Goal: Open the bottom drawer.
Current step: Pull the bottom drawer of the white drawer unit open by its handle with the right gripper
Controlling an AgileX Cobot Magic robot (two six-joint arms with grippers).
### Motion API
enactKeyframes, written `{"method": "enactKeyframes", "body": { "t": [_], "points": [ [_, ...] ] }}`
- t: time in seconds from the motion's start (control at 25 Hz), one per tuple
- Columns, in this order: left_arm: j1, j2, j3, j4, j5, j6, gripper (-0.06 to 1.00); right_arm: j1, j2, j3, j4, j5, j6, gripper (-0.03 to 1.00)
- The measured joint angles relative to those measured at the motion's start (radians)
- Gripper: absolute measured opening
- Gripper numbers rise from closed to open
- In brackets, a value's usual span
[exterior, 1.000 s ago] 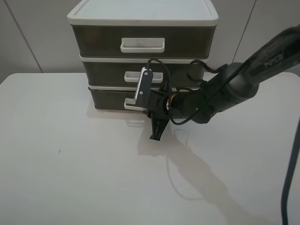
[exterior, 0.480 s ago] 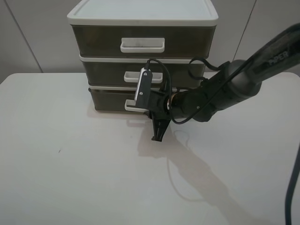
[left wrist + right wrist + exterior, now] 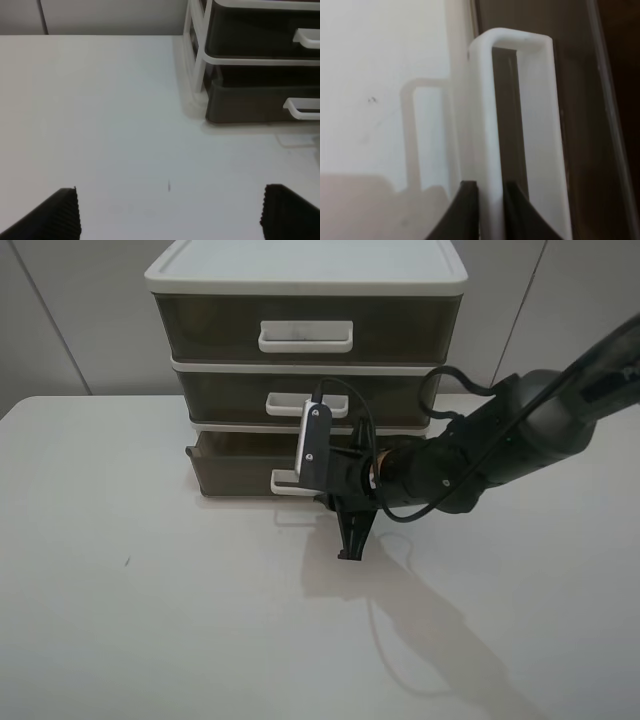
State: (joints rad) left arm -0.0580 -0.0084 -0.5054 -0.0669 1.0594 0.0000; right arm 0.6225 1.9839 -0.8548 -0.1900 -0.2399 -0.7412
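Observation:
The bottom drawer [image 3: 238, 468] is the lowest smoky grey-brown tray of the white-framed drawer unit [image 3: 305, 265], and it stands a little way out of the frame. My right gripper [image 3: 318, 486] is shut on its small white loop handle [image 3: 287, 481], reaching in from the handle's right end. In the right wrist view the two black fingertips [image 3: 467, 210] pinch the handle's front bar [image 3: 487, 145]. The left gripper [image 3: 175, 220] is open above the bare table, well to the left of the bottom drawer [image 3: 250, 102] and its handle [image 3: 302, 107].
The middle drawer [image 3: 230, 395] and the taller top drawer [image 3: 200, 328] are closed above it. The unit stands at the back of a white table [image 3: 150, 600]. A black cable [image 3: 400, 420] loops along the right arm in front of the drawers.
The right gripper has moved toward the table's front with the handle in its grip. The bottom drawer has slid partly out of the unit.

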Motion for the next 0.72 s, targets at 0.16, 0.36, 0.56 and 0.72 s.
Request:
{"method": "enactKeyframes", "body": {
  "t": [0.16,0.36,0.56,0.72],
  "points": [
    [0.0,0.0,0.0,0.0,0.0,0.0,0.74,0.001,-0.031,0.019,-0.012,0.033,0.0,0.1],
    [0.0,0.0,0.0,0.0,0.0,0.0,0.74,0.004,-0.065,0.02,-0.013,0.097,-0.001,0.1],
    [0.0,0.0,0.0,0.0,0.0,0.0,0.74,0.01,-0.082,0.02,-0.006,0.138,0.0,0.1],
    [0.0,0.0,0.0,0.0,0.0,0.0,0.74,0.01,-0.082,0.02,-0.006,0.141,0.0,0.1]
  ]
}}
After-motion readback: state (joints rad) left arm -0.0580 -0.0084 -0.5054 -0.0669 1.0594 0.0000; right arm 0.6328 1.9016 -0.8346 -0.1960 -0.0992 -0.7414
